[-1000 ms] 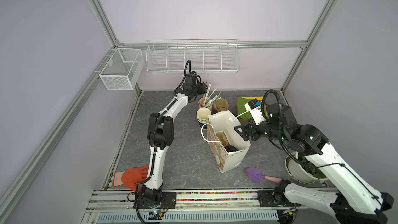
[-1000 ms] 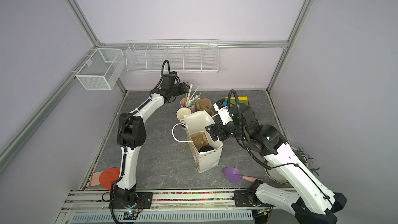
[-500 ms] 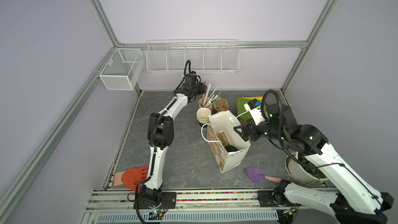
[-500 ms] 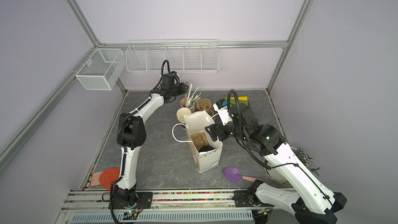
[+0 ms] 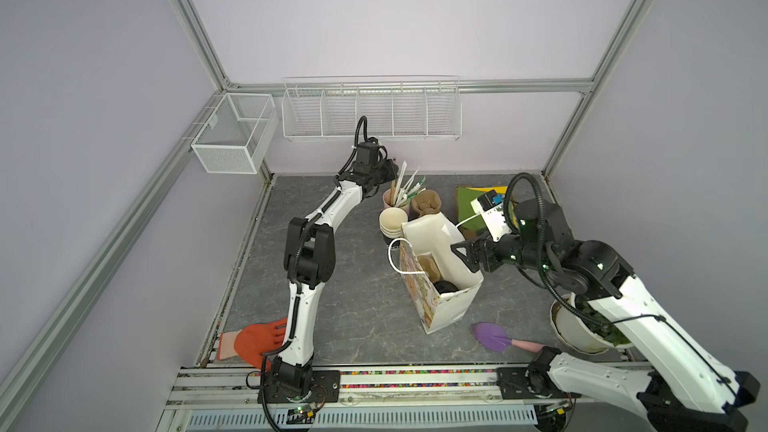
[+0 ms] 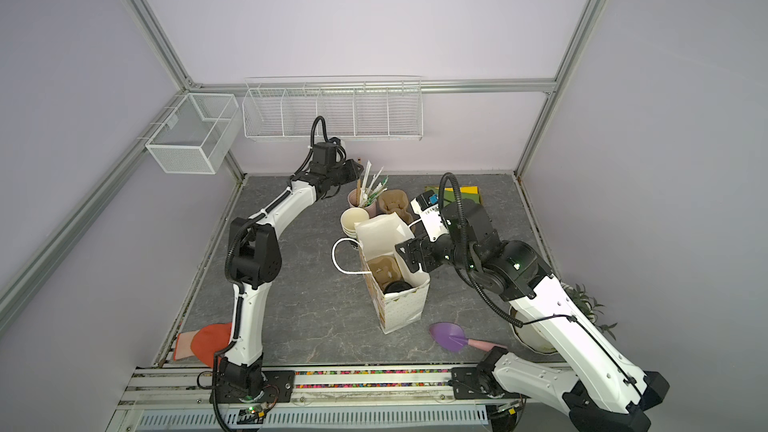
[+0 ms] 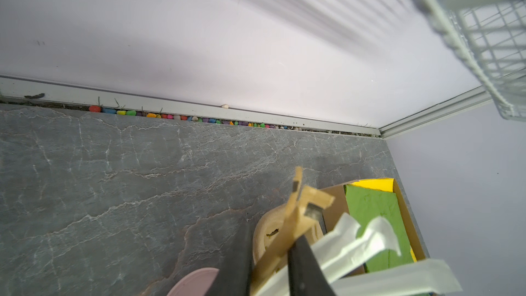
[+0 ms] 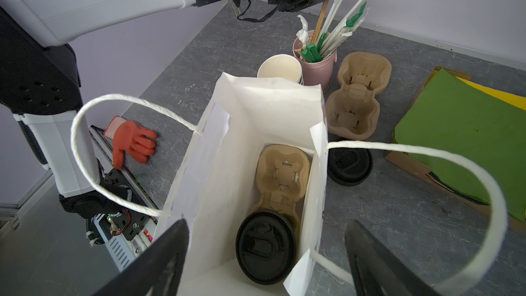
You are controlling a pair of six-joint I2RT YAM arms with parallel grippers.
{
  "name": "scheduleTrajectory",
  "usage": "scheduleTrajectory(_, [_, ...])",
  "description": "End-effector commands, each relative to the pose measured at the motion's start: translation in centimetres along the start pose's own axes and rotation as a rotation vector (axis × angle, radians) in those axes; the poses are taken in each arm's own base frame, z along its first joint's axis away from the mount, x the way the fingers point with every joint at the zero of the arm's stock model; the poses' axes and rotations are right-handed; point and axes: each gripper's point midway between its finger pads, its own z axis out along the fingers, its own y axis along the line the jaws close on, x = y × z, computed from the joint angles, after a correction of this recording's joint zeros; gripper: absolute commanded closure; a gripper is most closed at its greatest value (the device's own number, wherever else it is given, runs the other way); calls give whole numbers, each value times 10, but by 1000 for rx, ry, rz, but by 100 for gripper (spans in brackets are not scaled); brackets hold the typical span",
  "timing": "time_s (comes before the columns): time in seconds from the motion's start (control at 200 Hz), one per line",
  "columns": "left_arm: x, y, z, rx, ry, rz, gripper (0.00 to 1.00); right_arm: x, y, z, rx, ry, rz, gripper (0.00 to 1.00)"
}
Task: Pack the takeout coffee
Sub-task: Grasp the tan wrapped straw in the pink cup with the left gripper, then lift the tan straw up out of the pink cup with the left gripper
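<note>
Top views both show coffee [image 5: 446, 286] at bag's [image 5: 432, 234] five-o'clock end: probably light, crushable, best held below lid; right gripper [image 5: 463, 257] gapes, left gripper [image 5: 388, 174] unclear.

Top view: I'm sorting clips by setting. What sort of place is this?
Probably a lab robot cell staged as a coffee counter: metal frame, left arm and right arm on a rail, plus a bag, cup carrier and straws.
</note>
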Motion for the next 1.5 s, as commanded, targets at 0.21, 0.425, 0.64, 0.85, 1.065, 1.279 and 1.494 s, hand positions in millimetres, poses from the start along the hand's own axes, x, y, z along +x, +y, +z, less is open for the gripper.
scheduleTrajectory(0.21, [-50, -31, -36, 62, -134, 34, 80, -2, 2, 1, -21, -15, 3, 12])
scheduleTrajectory(0.425, [-53, -33, -41, 64, -140, 40, 82, -2, 3, 0, -24, -16, 5, 12])
scheduleTrajectory(0.64, [-67, -39, -57, 39, -174, 96, 83, -2, 4, 2, -31, -15, 9, 12])
scheduleTrajectory(0.85, [-78, -44, -64, 26, -197, 142, 86, -1, 5, 4, -37, -14, 14, 12])
scheduleTrajectory(1.065, [-87, -51, -71, 40, -223, 162, 91, -1, 5, 6, -40, -12, 21, 12])
scheduleTrajectory(1.279, [-93, -52, -77, 9, -230, 212, 91, 0, 6, 9, -45, -6, 22, 12])
scheduleTrajectory(1.494, [-103, -53, -89, -26, -259, 276, 93, 0, 7, 13, -51, -1, 26, 12])
